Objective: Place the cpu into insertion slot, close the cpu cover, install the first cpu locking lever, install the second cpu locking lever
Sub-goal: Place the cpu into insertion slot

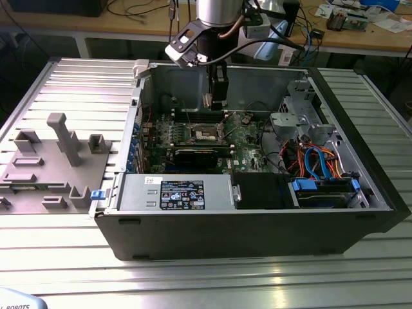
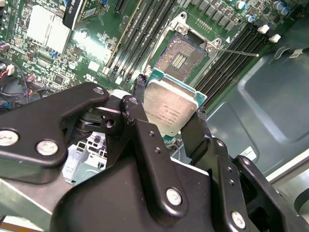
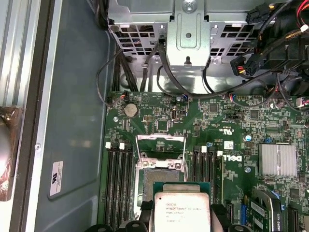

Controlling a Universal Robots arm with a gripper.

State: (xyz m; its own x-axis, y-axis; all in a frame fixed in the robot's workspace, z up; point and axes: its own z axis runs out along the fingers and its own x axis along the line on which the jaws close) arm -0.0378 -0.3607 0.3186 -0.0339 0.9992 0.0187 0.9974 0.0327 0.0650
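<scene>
Pincer (image 2: pixel 170 99) clamped on cpu (image 2: pixel 166 113), two opposite edges gripped. Slot (image 2: pixel 182 55) lies just ahead of and below pincer, bare; cover (image 3: pixel 161 137) seen raised. Cpu judged light, thin, stiff, slick-topped; underside contacts fragile. Edge hold alone judged safe.

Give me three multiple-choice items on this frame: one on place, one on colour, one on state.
1. Where is the cpu? A in the insertion slot; B in the gripper, off the board; C lying on the circuit board.
2. The circuit board is: A green; B blue; C red.
3. The cpu cover is: A shut; B raised open; C missing.
Answers: B, the gripper clamps the cpu while the slot lies bare; A, green shows around the slot; B, the frame stands up off the slot.
</scene>
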